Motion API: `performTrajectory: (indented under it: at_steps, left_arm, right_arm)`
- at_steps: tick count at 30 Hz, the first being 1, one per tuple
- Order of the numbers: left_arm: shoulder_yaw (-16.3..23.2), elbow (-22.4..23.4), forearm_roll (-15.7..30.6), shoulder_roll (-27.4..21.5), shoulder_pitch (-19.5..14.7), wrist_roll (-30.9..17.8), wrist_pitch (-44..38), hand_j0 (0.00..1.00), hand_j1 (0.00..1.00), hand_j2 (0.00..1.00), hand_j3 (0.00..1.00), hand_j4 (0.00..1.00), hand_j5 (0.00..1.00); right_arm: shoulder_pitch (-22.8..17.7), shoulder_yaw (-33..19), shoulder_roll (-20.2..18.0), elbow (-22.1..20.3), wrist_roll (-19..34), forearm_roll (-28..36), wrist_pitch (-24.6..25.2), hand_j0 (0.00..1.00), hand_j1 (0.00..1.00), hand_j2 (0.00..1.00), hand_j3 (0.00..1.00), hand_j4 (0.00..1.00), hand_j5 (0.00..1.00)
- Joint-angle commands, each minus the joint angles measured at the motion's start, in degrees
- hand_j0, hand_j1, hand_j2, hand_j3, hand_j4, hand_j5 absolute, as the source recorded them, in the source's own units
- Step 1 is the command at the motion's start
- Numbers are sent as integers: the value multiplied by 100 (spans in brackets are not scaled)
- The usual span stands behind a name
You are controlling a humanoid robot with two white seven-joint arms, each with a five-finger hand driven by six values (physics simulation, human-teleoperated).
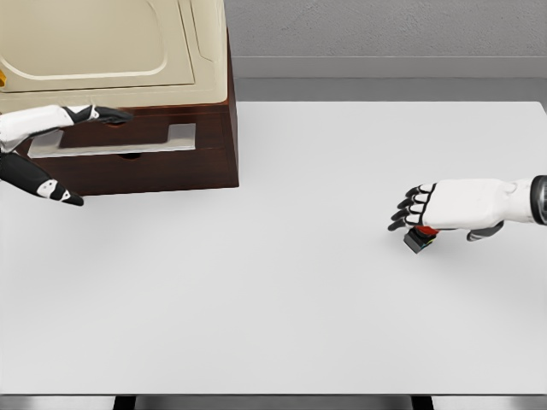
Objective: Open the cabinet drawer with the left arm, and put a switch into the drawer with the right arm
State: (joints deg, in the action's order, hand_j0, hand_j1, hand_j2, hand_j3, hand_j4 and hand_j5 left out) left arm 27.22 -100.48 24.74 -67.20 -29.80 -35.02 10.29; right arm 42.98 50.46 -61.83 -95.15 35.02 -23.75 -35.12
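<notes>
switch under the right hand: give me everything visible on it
The switch is a small dark boxy block with a red part on top and a hint of yellow-green at its lower edge. It sits on the white table, right of centre, far from the cabinet. The right hand covers most of it from above, fingers curled over it; whether it is firmly gripped is unclear.

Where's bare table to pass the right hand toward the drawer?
Bare: the white table between the dark wooden cabinet and the right hand, plus the whole near strip. Crowded: the silver drawer handle, under the left hand.
</notes>
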Motion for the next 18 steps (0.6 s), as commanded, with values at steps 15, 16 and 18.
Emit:
performTrajectory:
  at_steps: [15, 16, 18]
  left_arm:
    - [205, 292, -417, 374, -35, 2, -1117, 100, 100, 100, 100, 100, 100]
    - [248, 292, -417, 374, -35, 2, -1116, 100, 100, 100, 100, 100, 100]
    - [310, 275, -417, 374, -44, 2, -1099, 100, 100, 100, 100, 100, 100]
  right_arm:
    - [-35, 7, 268, 208, -2, -156, 12, 100, 100, 100, 100, 100, 100]
    - [-35, 7, 259, 208, -2, -156, 12, 100, 100, 100, 100, 100, 100]
    - [-35, 7, 241, 199, -2, -156, 12, 100, 100, 100, 100, 100, 100]
